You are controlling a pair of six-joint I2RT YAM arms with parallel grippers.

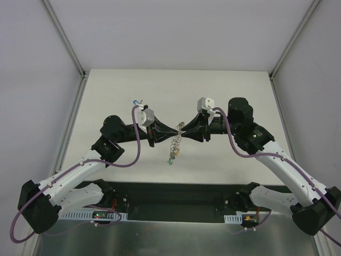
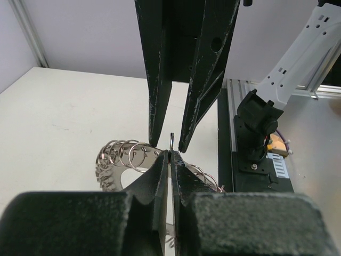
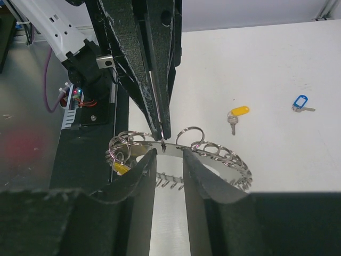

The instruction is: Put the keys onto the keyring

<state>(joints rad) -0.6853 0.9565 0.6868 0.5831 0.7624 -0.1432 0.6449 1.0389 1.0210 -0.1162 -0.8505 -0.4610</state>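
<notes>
Evidently the left gripper [image 3: 161, 133] clamps the flat grey wire-looped keyring [image 3: 226, 161] steady so the right gripper [image 3: 169, 156], its fingers apart, can reach a loop.

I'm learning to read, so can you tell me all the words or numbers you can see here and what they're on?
None can be read. The yellow key tag and blue key tag look blank, the keyring shows no marks, and anything on the circuit board is too small to read.
</notes>
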